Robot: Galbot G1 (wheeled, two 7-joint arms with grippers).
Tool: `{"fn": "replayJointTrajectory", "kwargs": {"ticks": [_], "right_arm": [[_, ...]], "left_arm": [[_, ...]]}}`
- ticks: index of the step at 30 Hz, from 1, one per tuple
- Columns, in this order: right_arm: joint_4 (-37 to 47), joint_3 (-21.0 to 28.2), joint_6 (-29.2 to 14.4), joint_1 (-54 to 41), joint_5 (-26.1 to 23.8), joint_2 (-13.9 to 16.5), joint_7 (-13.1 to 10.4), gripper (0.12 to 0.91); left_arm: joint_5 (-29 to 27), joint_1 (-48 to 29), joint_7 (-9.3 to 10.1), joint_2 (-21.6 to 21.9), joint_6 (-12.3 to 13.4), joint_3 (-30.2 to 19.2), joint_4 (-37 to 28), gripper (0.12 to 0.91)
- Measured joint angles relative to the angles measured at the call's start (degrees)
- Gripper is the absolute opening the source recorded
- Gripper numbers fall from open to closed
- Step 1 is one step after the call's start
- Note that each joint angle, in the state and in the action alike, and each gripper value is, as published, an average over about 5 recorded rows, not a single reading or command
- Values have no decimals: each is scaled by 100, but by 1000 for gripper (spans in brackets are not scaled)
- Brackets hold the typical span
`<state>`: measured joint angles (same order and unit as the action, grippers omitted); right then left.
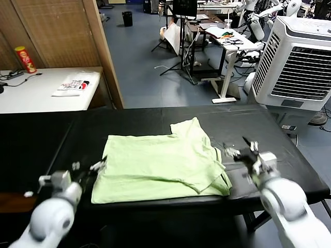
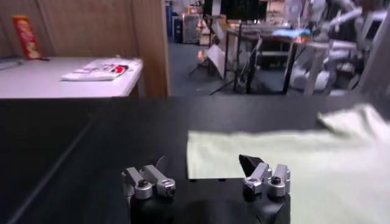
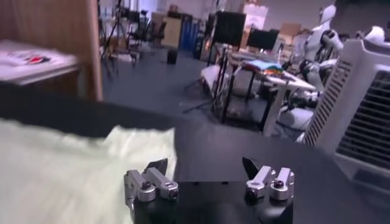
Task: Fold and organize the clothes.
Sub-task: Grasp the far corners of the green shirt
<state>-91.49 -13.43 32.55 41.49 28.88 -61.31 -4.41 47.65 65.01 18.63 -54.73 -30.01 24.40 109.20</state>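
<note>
1. Left claw [image 1: 88, 169]: spread, holding nothing, raised above the table at the left side of the shirt [image 1: 160, 165], just beside its edge.
2. Right claw [image 1: 240, 150]: spread and empty, just off the shirt's right edge.
3. The shirt lies flat on the black table [image 1: 41, 139], between the two claws, nearer the front edge.
4. Progress, as judged: it is folded into a rough rectangle, one sleeve [image 1: 191, 129] poking out at the far side. Further folds and tidying appear outstanding.
5. Far left: a white packet [image 1: 72, 85] on a white side table [image 1: 31, 95], well apart.
</note>
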Motion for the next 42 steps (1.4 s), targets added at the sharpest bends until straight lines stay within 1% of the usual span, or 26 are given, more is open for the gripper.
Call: {"fn": "replayJointTrajectory", "kwargs": {"ticks": [5, 10, 15, 21, 23, 24, 25, 26, 29, 30, 31, 34, 35, 36, 37, 39, 42], "right_arm": [[1112, 555, 33, -826, 56, -246, 280, 798], [1907, 902, 80, -1338, 81, -435, 497, 798], [2457, 1089, -33, -1626, 61, -617, 655, 798], [2881, 1188, -160, -1815, -12, -860, 659, 796], [2999, 1184, -190, -1862, -18, -941, 673, 768], [3055, 1176, -197, -1881, -19, -979, 682, 738], [3102, 1168, -201, -1894, -18, -1013, 693, 692], [3142, 1160, -204, -1903, -18, -1040, 704, 648], [3201, 1148, -213, -1909, -17, -1081, 726, 483], [3203, 1146, -227, -1905, -17, -1084, 730, 433], [3199, 1142, -249, -1898, -17, -1083, 732, 366], [3150, 1109, -366, -1858, -18, -1068, 731, 222], [3122, 1093, -417, -1838, -19, -1056, 729, 187], [3088, 1079, -475, -1816, -19, -1040, 727, 166], [3048, 1065, -539, -1791, -20, -1021, 726, 146], [2948, 1039, -670, -1734, -13, -969, 726, 131], [2725, 986, -825, -1621, 49, -860, 737, 126]], "left_arm": [[151, -1138, -89, -84, -105, -577, -1050, 798], [150, -1879, -231, -235, -197, -972, -1927, 798], [118, -2225, -434, -310, -226, -1154, -2476, 798], [46, -2357, -571, -411, -183, -1209, -2827, 797], [26, -2364, -621, -415, -167, -1217, -2875, 792], [19, -2366, -637, -415, -161, -1219, -2891, 774], [17, -2367, -650, -415, -155, -1220, -2903, 755], [14, -2367, -663, -414, -151, -1220, -2913, 721], [1, -2353, -700, -407, -143, -1219, -2925, 573], [-4, -2347, -713, -404, -142, -1219, -2926, 507], [-10, -2341, -728, -400, -142, -1219, -2926, 457], [-19, -2335, -769, -392, -143, -1221, -2924, 290], [-21, -2337, -780, -391, -145, -1222, -2923, 240], [-24, -2341, -787, -390, -147, -1224, -2922, 193], [-27, -2345, -791, -390, -148, -1225, -2921, 162], [-36, -2356, -796, -390, -144, -1227, -2914, 134], [-50, -2363, -800, -388, -120, -1214, -2875, 133]]}}
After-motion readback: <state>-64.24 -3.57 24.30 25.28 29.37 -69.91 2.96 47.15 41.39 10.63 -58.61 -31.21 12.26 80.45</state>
